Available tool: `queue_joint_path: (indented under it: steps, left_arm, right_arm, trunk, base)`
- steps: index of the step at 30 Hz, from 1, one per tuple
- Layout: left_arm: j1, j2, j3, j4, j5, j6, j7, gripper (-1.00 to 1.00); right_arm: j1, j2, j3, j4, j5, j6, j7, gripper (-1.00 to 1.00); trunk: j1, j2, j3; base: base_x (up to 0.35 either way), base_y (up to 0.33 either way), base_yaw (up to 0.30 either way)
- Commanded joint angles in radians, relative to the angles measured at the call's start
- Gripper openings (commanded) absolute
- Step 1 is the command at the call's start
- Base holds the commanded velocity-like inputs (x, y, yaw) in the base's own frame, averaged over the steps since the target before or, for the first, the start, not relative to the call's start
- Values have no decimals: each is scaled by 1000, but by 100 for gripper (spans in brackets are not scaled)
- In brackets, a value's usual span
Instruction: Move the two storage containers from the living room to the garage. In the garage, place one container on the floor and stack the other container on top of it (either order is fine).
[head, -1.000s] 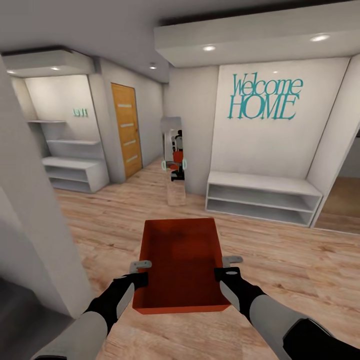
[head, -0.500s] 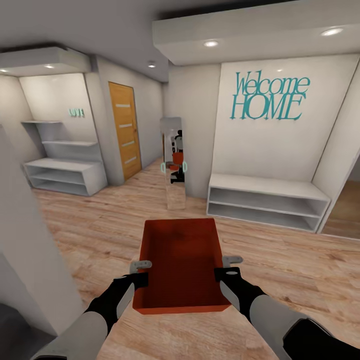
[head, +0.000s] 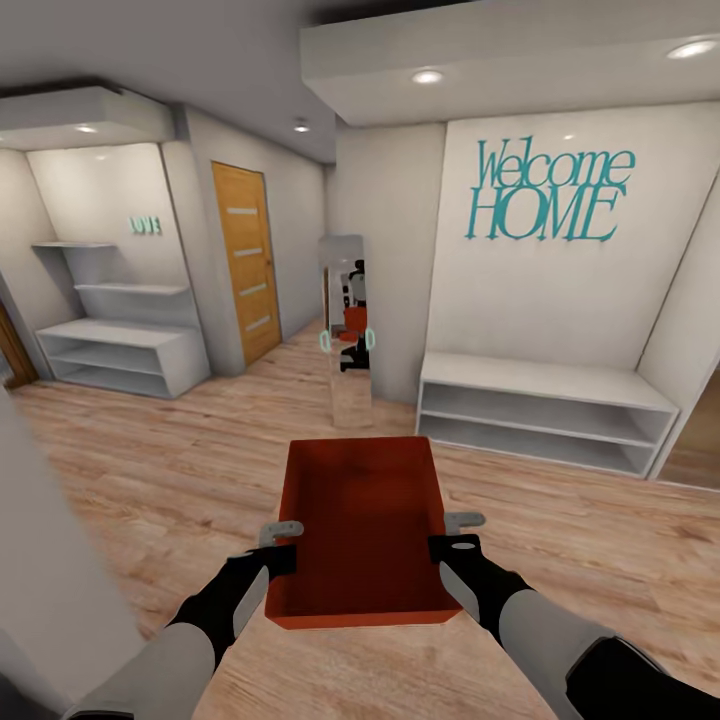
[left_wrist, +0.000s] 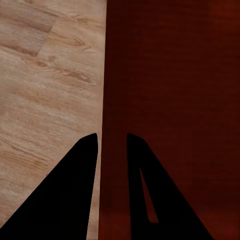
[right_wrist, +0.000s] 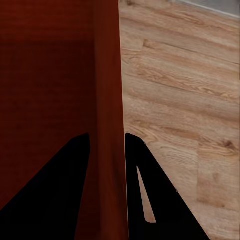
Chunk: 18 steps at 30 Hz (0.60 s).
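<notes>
The storage container (head: 362, 525), an orange-red open box, hangs in front of the robot above the light wood plank floor (head: 200, 470), carried between both arms. The left gripper (head: 283, 545) has its jaws narrowed onto the box's left wall, 1 finger inside and 1 outside; the left wrist view (left_wrist: 111, 150) shows the thin wall pinched between the 2 dark fingers. The right gripper (head: 452, 535) grips the right wall the same way, as the right wrist view (right_wrist: 107, 150) shows. Ahead, a white low shelf unit (head: 545, 410) stands under teal "Welcome HOME" lettering (head: 545, 192). A narrow mirror (head: 346, 325) leans at the wall's corner, showing what looks like the robot's reflection. Further left are a wooden door (head: 245, 262) and another white shelf unit (head: 120, 350).
</notes>
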Motion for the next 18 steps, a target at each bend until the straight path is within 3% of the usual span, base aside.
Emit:
queue_joint_path:
  steps: [1, 18]
  left_arm:
    - [0, 4, -9, -1, -23, 8, 13, -100]
    - [0, 4, -9, -1, -23, 8, 13, -100]
  right_arm:
    - [-2, -5, -1, -2, 15, 8, -12, -100]
    - [-2, -5, 0, -1, 15, 8, -12, -100]
  trunk:
    - [1, -2, -2]
    - [1, -2, -2]
  base:
    - [321, 0, 0]
    - [321, 0, 0]
